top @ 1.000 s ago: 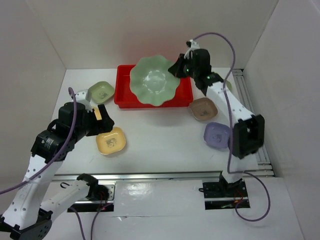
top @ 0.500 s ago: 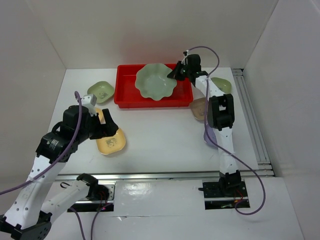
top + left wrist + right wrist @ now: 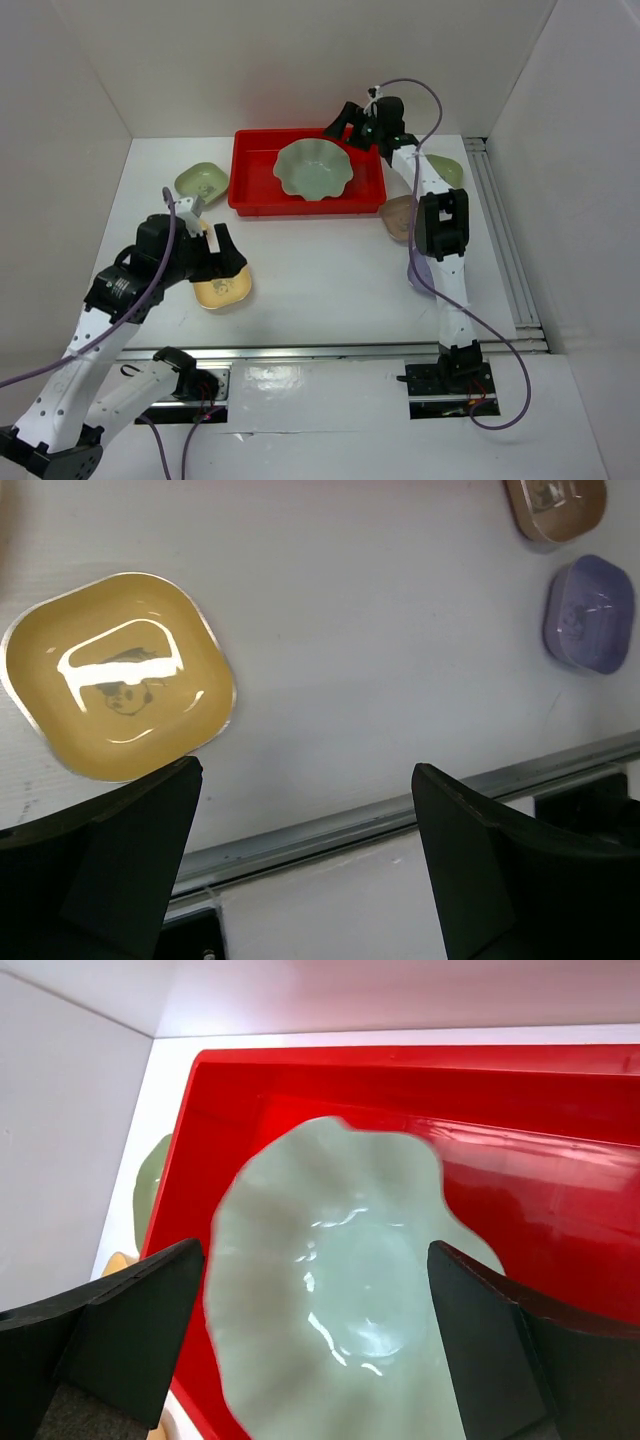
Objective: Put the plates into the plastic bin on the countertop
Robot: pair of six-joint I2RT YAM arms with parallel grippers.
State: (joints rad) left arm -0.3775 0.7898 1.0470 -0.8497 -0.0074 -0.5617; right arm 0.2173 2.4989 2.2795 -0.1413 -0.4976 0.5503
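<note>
Scalloped pale-green plate (image 3: pixel 313 170) lies inside red bin (image 3: pixel 240 185), counter (image 3: pixel 320 270) 12 o'clock. Right gripper (image 3: pixel 350 128) spread wide above bin's far rim, holding nothing. Left gripper (image 3: pixel 215 250) spread wide above yellow dish (image 3: pixel 222 288), 8 o'clock.

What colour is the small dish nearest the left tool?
Yellow. The dish shows best in the left wrist view.

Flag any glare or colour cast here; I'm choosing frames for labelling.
Left wrist: a white glare streak on the yellow dish partly hides its print. Right wrist: small highlights in the pale-green scalloped plate. Top external: the red bin throws a faint pink tint onto the back wall.
</note>
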